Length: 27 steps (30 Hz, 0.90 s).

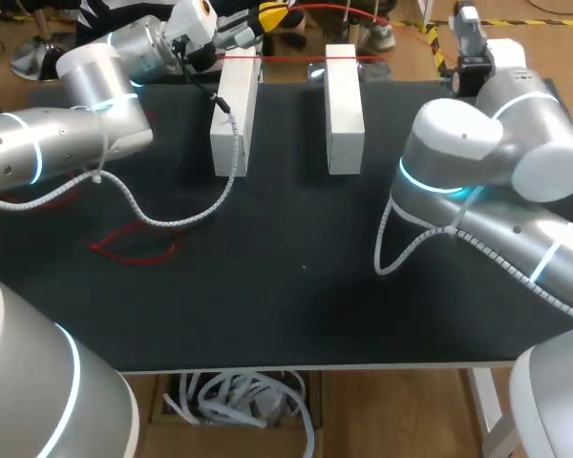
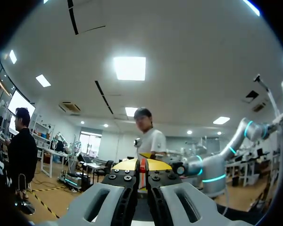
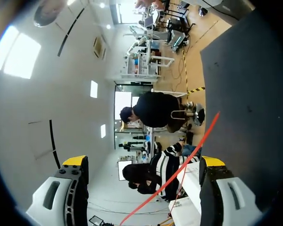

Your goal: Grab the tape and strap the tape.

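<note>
- Far edge of the bench [image 1: 296,305], what's there?
- Two white blocks [image 1: 235,114], side by side with a gap between them. The red tape [image 1: 296,58] runs taut across their far ends.
- Left hand?
- The left hand [image 2: 142,165] is out past the left block's far end, pinched narrow on the tape. In the left wrist view the red strip sits clamped between the pads.
- Right hand?
- The right hand [image 3: 143,161] is at the far right of the bench, fingers [image 3: 74,161] spread wide. In the right wrist view the tape crosses the gap ahead of them and I can't see it touching either one. One block shows just beside one finger.
- Anything else on the bench?
- A thin red outline [image 1: 138,243] at the near left, and the left arm's white coiled cable [image 1: 172,219] draped beside it.
</note>
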Available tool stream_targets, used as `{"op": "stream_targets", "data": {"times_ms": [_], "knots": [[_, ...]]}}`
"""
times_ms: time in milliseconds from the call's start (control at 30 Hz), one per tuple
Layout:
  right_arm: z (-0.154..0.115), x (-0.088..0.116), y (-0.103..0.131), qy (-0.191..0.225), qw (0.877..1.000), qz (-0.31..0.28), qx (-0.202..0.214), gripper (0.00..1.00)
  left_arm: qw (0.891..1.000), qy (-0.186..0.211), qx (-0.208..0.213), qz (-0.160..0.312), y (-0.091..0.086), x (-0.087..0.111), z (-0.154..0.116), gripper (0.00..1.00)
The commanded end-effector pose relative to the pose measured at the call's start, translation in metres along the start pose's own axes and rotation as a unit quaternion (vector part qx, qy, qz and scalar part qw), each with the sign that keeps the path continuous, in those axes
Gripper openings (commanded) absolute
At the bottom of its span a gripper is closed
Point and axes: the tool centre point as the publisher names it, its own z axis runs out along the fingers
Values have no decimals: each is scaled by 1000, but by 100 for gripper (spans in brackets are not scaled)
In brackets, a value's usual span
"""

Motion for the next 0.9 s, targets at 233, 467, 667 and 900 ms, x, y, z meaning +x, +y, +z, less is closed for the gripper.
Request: {"op": "stream_targets", "data": {"times_ms": [233,467,667,900], "knots": [[-13,3,-19,-9,1000,-4,22,100,1000,1,1,0,1,-1,0,0],[-16,4,-6,-6,1000,-6,18,100,1000,1,1,0,1,-1,0,0],[-13,10,5,7,1000,-5,8,100,1000,1,1,0,1,-1,0,0],[-9,16,6,17,1000,-11,13,100,1000,1,1,0,1,-1,0,0]]}}
